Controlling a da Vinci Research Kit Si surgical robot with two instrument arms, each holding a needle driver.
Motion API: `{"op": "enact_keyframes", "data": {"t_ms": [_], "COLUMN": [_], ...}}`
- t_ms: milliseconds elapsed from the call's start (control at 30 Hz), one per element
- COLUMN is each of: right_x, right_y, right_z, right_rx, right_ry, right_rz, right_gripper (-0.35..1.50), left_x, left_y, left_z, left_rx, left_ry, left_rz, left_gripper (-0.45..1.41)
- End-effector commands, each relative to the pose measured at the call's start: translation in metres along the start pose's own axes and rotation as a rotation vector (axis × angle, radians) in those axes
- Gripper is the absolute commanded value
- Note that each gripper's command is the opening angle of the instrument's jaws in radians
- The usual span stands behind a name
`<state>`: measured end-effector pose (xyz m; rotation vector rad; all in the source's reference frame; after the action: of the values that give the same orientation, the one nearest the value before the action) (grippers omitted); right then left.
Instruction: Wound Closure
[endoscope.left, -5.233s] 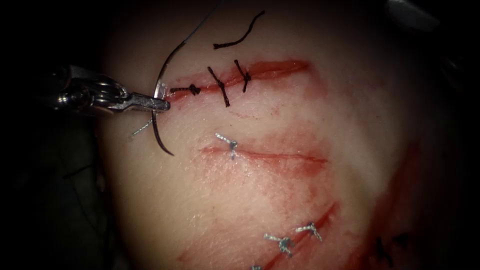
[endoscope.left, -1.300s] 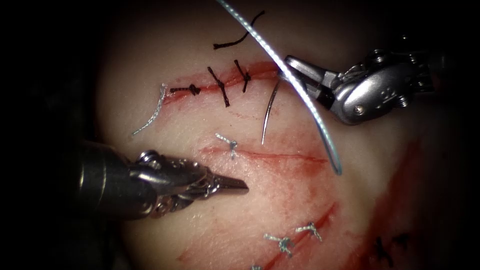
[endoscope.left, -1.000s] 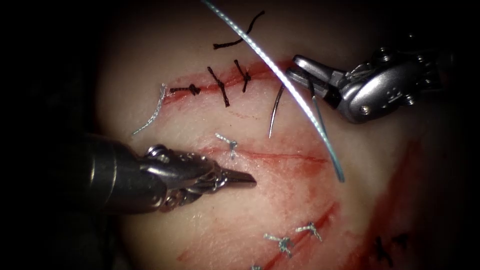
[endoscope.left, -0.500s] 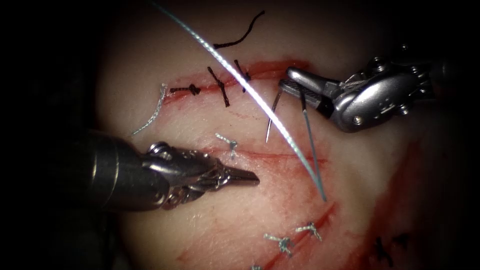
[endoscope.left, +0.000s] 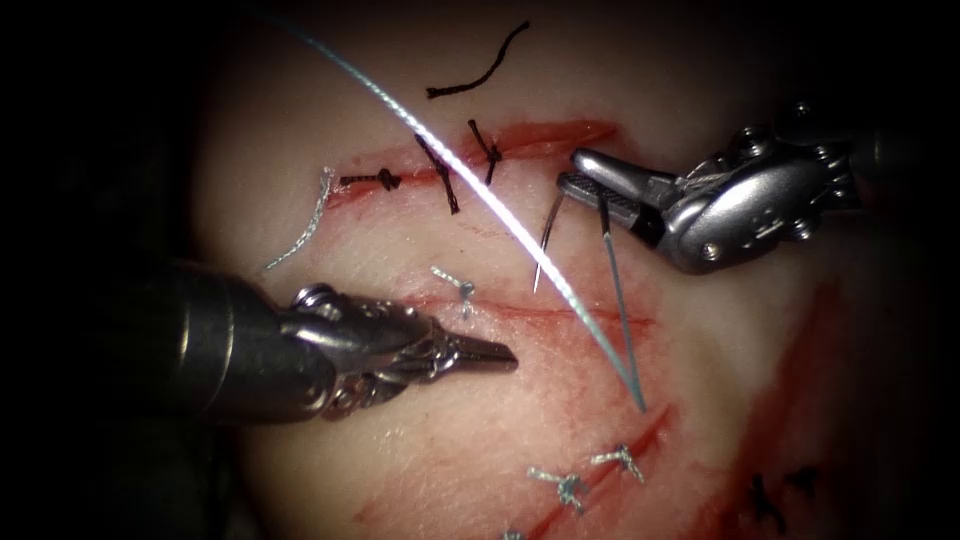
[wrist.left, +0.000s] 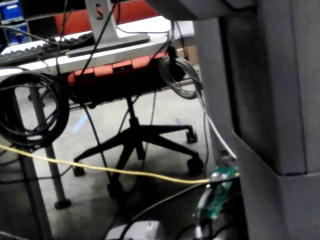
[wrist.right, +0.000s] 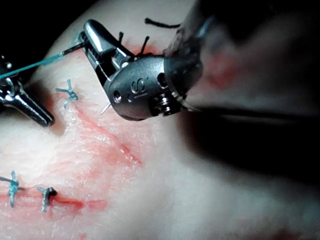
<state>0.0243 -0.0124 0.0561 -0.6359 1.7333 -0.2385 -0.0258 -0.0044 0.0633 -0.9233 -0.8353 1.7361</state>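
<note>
I had the needle (endoscope.left: 546, 240) clenched in the right gripper (endoscope.left: 578, 172), held near its blunt, thread-bearing end, with the curved body hanging down and its point aimed toward the middle cut (endoscope.left: 560, 312) in the tissue (endoscope.left: 330, 420). The needle was free of the tissue, its tip poised just above the unstitched stretch of that cut, right of the pale knot (endoscope.left: 462, 290) already tied there. Its long axis ran roughly top to bottom in the endoscope view, nearly square to the cut's line. The pale blue thread (endoscope.left: 480, 190) swept from the upper left down across the dark-stitched upper cut (endoscope.left: 520, 140) to a bend low on the right, then rose as a thin strand to the right gripper. In the right wrist view the right gripper (wrist.right: 92, 37) showed the same grasp.

My left gripper (endoscope.left: 505, 354) lay on the cut's left side, just below it, jaws together and grasping nothing. The right arm was plainly the nearer to the needle.

Compared with half a second before, little differed: the right gripper had dipped slightly, the needle tip sat marginally lower, and the thread's arc had swung further left. Five seconds back, the left gripper had been holding the needle at the upper cut's left end.
</note>
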Motion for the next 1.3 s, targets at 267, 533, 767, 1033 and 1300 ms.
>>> {"op": "enact_keyframes", "data": {"t_ms": [267, 533, 767, 1033, 1300], "right_x": [-0.0004, -0.0004, -0.0003, 0.0, 0.0002], "right_y": [-0.0008, -0.0015, -0.0027, -0.0022, -0.0018], "right_z": [0.0007, 0.0007, 0.0009, 0.001, 0.0011], "right_rx": [0.011, 0.007, 0.016, 0.012, 0.009], "right_ry": [-0.005, -0.013, -0.004, -0.007, -0.009], "right_rz": [-0.003, -0.007, -0.043, -0.068, -0.075], "right_gripper": [-0.35, -0.35, -0.35, -0.35, -0.35], "left_x": [-0.0004, -0.0005, -0.0006, 0.0007, 0.0012], "left_y": [-0.0004, -0.0004, 0.0, 0.0005, -0.003], "left_z": [0.0008, 0.0007, 0.001, 0.0034, 0.0067], "left_rx": [0.001, 0.001, 0.005, -0.013, 0.046], "left_ry": [0.0, 0.0, 0.004, 0.01, -0.004], "left_rz": [0.003, 0.003, 0.0, 0.254, 0.331], "left_gripper": [-0.45, -0.45, -0.45, -0.45, -0.45]}}
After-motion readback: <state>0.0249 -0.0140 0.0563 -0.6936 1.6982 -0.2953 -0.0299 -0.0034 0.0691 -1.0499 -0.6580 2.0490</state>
